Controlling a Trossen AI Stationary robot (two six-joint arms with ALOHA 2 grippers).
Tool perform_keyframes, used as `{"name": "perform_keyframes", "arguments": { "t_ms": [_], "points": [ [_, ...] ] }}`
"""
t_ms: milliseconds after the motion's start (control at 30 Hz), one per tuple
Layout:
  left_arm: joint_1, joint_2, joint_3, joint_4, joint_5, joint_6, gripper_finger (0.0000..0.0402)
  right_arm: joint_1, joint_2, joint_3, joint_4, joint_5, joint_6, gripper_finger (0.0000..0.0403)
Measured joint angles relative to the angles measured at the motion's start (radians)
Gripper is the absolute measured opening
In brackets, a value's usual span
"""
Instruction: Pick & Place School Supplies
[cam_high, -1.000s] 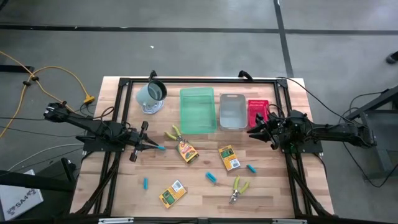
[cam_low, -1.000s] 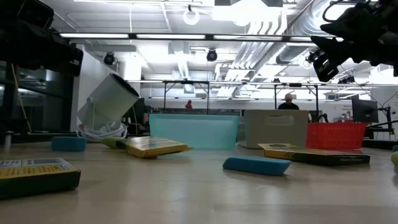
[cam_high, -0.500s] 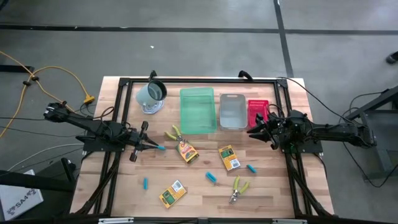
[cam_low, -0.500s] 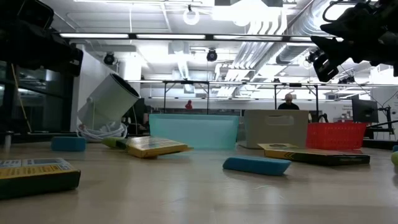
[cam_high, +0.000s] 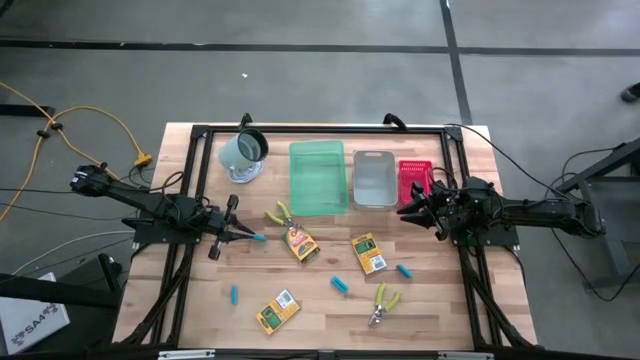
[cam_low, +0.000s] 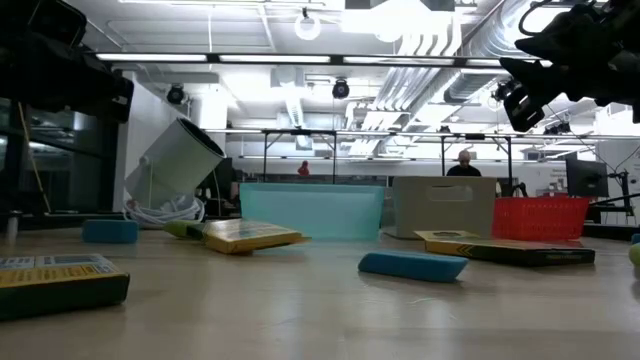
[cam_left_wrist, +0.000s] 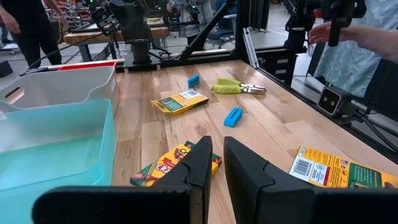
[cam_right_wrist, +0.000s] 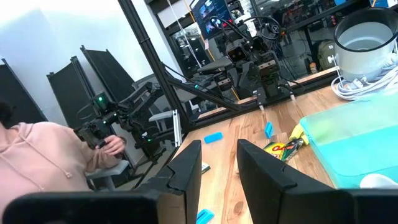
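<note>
Both arms reach inward over the desk (cam_high: 450, 320) from its left and right edges, stretched out low and nearly level, each with its forearm crossing over the side frame.

The left tool (cam_high: 243, 235) hangs above the left-centre of the desk, pointing toward the middle. In the left wrist view, its fingers (cam_left_wrist: 200, 163) are narrowly parted with nothing between them. From above, a cyan piece (cam_high: 258, 237) lies at its tips. The low view shows this piece resting on the wood.

The right tool (cam_high: 403, 212) hovers near the right edge, just in front of the red tray (cam_high: 415, 178). Its fingers (cam_right_wrist: 186, 165) stand apart and empty.

The school supplies lie scattered across the middle of the desk and toward the edge opposite the trays:
- **Boxes:** one yellow-orange box (cam_high: 300, 243) lies at the centre, a second box (cam_high: 368, 253) right of centre, and a third box (cam_high: 278, 311) close to the edge opposite the trays.
- **Pliers:** one pair of pliers (cam_high: 279, 214) lies just beside the green tray (cam_high: 318, 178). The second pliers (cam_high: 382, 303) lie near the second box.
- **Further cyan pieces:** one (cam_high: 234, 294) lies toward the left, one (cam_high: 340, 284) in the middle, and one (cam_high: 404, 270) to the right.

Along the tray edge stand the tilted mug (cam_high: 243, 152), the green tray, the grey tray (cam_high: 374, 180) and the red tray. No supply is visible in them.
</note>
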Motion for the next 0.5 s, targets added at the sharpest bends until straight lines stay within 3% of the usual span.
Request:
{"name": "perform_keyframes", "arguments": {
  "t_ms": [500],
  "points": [
    [0.0, 0.0, 0.0, 0.0, 0.0, -0.096, 0.0036, 0.0, 0.0, 0.0, 0.0, 0.0, 0.0, 0.0094]
  ]
}}
